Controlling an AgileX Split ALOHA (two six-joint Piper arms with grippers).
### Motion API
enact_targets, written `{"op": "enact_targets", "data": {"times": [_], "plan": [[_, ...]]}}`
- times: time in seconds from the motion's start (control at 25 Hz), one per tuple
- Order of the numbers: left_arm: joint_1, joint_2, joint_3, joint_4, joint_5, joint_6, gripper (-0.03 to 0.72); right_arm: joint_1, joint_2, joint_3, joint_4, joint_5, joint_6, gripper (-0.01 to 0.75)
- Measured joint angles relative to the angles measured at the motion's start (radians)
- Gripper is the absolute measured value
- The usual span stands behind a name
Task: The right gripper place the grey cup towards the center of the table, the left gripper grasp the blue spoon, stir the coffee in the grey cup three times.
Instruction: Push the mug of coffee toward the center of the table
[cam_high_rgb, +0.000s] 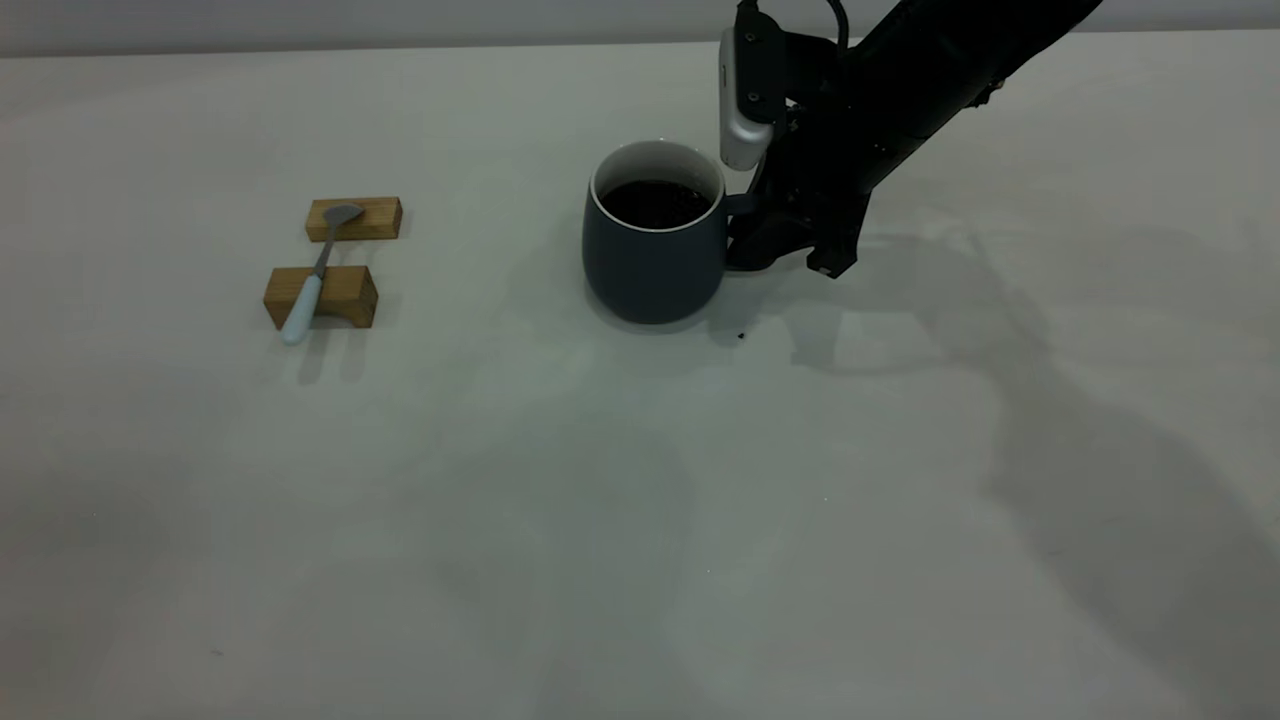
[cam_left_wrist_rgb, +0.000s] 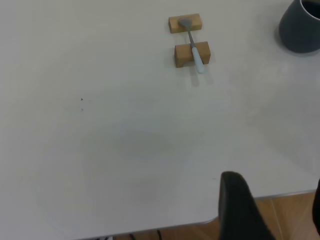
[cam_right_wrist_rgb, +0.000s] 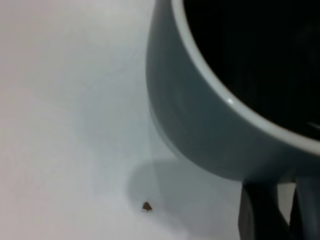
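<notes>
The grey cup (cam_high_rgb: 652, 262) stands on the table (cam_high_rgb: 640, 520) a little right of the middle, with dark coffee (cam_high_rgb: 655, 203) inside. My right gripper (cam_high_rgb: 748, 225) is at the cup's right side, shut on its loop handle. In the right wrist view the cup (cam_right_wrist_rgb: 200, 115) and the coffee (cam_right_wrist_rgb: 260, 55) fill the upper right, with the right gripper (cam_right_wrist_rgb: 285, 200) just beneath. The blue spoon (cam_high_rgb: 318, 262) lies across two wooden blocks at the left, bowl toward the back. The left wrist view shows the spoon (cam_left_wrist_rgb: 194, 46) far from my left gripper (cam_left_wrist_rgb: 280, 210), which hangs open past the table edge.
Two tan wooden blocks (cam_high_rgb: 354, 218) (cam_high_rgb: 322, 297) carry the spoon. A tiny dark speck (cam_high_rgb: 741, 336) lies on the table just in front of the cup's handle side. The table edge (cam_left_wrist_rgb: 150, 227) and a wooden floor show near the left gripper.
</notes>
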Motion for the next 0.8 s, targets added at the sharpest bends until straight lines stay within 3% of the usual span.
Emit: {"op": "enact_targets", "data": {"times": [0.2,0.52,0.8], "plan": [[0.0,0.0,0.0,0.0,0.0,0.0,0.436,0.0,0.01,0.0,0.003,0.014,0.006,0.26],[0.0,0.0,0.0,0.0,0.0,0.0,0.436,-0.001,0.014,0.0,0.002,0.016,0.05,0.311],[0.0,0.0,0.0,0.0,0.0,0.0,0.436,-0.047,0.014,0.0,-0.018,0.031,0.156,0.445]]}}
